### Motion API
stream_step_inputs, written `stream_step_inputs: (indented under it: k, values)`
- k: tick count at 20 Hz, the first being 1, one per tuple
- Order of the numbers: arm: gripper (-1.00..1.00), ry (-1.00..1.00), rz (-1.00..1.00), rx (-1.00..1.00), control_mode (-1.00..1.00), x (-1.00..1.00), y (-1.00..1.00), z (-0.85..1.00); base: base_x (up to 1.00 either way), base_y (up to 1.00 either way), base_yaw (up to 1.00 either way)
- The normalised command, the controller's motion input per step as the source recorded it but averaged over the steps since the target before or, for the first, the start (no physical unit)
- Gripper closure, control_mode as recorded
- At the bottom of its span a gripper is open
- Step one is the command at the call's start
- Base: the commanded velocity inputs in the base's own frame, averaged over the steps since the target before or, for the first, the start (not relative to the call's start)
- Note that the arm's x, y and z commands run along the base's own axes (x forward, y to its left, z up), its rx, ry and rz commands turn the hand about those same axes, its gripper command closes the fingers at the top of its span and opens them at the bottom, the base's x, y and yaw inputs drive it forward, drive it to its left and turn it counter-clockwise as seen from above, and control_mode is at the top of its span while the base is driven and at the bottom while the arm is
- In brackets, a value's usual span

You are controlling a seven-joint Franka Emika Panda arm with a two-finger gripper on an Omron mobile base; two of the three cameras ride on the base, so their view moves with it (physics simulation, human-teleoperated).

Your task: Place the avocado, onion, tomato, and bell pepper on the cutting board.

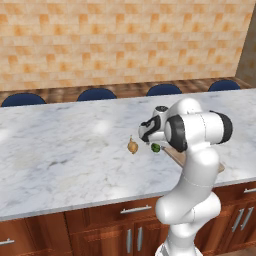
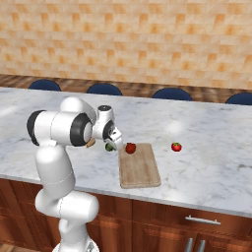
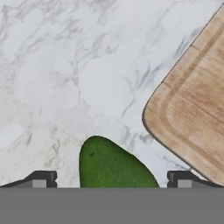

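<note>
The jaws stand wide around the avocado on the counter, beside the cutting board; onion nearby.

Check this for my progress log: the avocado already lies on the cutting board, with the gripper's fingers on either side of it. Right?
Not quite. The avocado lies on the marble counter, just off the cutting board, as the hand view shows. The rest holds: the gripper has one finger on either side of it.
</note>
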Motion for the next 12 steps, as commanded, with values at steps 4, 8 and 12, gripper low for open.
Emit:
stream_step_inputs:
  k: [4,8,12]
  values:
    - [-1.0,0.0,0.0,0.0,-1.0,-0.23,0.0,0.04,0.0,0.0,0.0]
    - [-1.0,0.0,0.0,0.0,-1.0,-0.2,0.03,0.0,0.0,0.0,0.0]
    - [-1.0,0.0,0.0,0.0,-1.0,-0.02,0.08,-0.01,0.0,0.0,0.0]
